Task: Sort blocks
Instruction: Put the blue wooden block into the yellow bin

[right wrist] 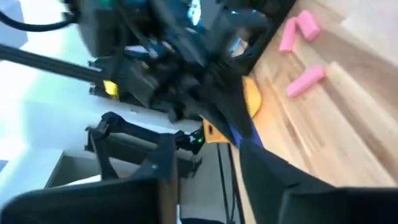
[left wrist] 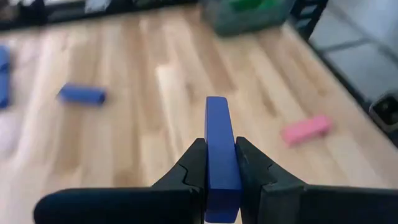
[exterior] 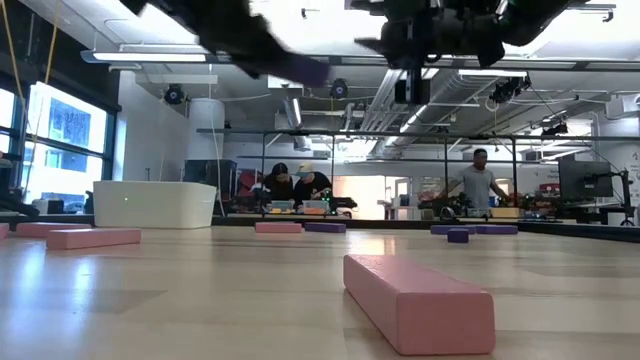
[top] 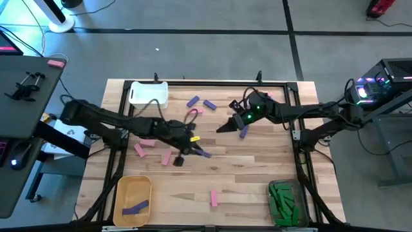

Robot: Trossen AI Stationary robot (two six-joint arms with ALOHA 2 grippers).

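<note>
The blocks are small flat bars in purple, pink and green, scattered over the wooden counter. The left gripper is clamped on a purple block, which stands on edge between its fingers and juts out past the tips; seen from above, this block sits near the middle of the counter, a little left of center. The left arm reaches in from the left edge, stretched well above the counter toward the middle. Three pink blocks lie just left of that gripper, another pink block lies alone toward the near edge, and two purple blocks rest at the far side beside the white bin. Two purple blocks lie in the yellow bin at the near left, and green blocks fill the clear bin at the near right. The right arm stretches in from the right, its gripper right of center with a purple block just beside it; that gripper is slightly open.
</note>
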